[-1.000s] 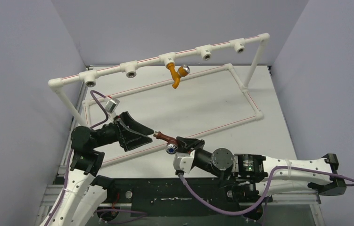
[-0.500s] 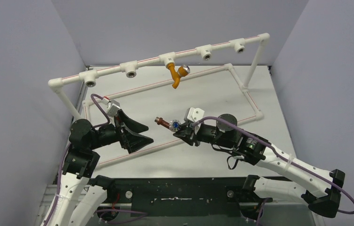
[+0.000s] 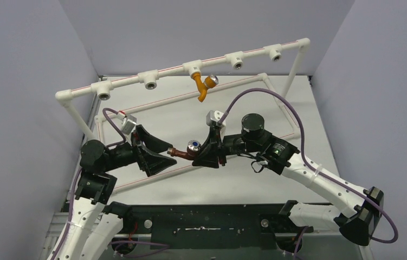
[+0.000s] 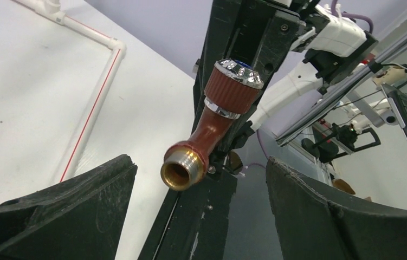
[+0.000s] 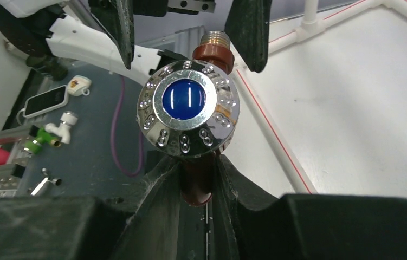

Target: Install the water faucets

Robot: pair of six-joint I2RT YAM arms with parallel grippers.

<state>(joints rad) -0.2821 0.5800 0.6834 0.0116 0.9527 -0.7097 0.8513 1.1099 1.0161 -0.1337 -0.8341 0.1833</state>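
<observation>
The dark red-brown water faucet (image 3: 182,152) hangs above the table with my right gripper (image 3: 205,155) shut on its spout. In the right wrist view its silver knob (image 5: 185,108) with a blue cap faces the camera, above the right gripper (image 5: 198,184). Its brass threaded end (image 4: 182,172) points at my left gripper (image 4: 200,169), which is open, fingers either side of that end without touching it. In the top view the left gripper (image 3: 166,153) sits just left of the faucet. The orange-yellow faucet (image 3: 202,86) hangs from the middle socket of the white pipe rail (image 3: 168,75).
The rail carries several open T sockets, e.g. one (image 3: 149,82) left of the orange faucet, on posts over a white pipe frame (image 3: 285,111) lying on the table. Purple-grey walls close in three sides. A green-and-white tap (image 5: 49,138) lies below, off the table.
My right arm has risen and swung left with the red-brown faucet, turning its knob upward and bringing the threaded end to the open left fingers. The left gripper has barely shifted.
</observation>
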